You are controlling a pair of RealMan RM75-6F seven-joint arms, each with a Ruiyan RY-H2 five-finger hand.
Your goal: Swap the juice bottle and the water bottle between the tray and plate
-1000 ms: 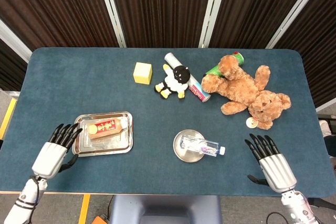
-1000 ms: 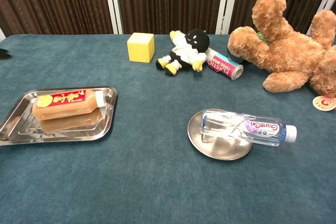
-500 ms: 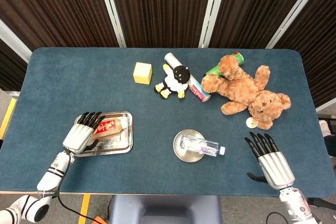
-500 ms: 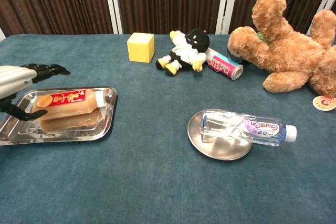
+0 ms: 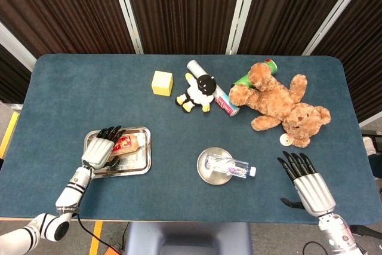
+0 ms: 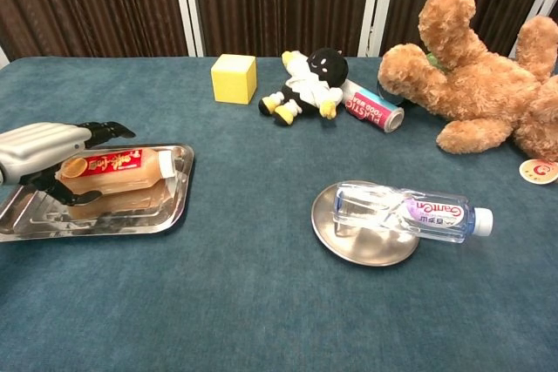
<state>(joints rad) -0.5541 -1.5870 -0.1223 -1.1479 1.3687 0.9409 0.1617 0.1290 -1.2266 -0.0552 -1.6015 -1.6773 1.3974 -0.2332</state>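
Dark pleated curtains hang behind the blue felt table (image 5: 89,88) I'm working at. On my left, the steel tray (image 6: 179,182) holds the juice bottle (image 6: 122,169), lying on its side with its red label up. My left hand (image 5: 101,147) sits over the bottle's left end; in the chest view its fingers (image 6: 106,130) reach across the top while the thumb hooks under the near side, but I cannot tell whether they have actually closed on it. Toward the middle, the water bottle (image 5: 230,166) lies on the round metal plate (image 5: 206,174), its capped end poking out past the plate's right edge. My right hand (image 5: 305,182) hovers near the table's front right corner, fingers spread and holding nothing, well apart from the plate. At the far side I see a yellow cube (image 5: 162,83), a black-and-white plush doll (image 5: 198,92) leaning against a lying tube of plastic food wrap, and a brown teddy bear (image 5: 277,103) sprawled over a green bottle (image 5: 245,78).
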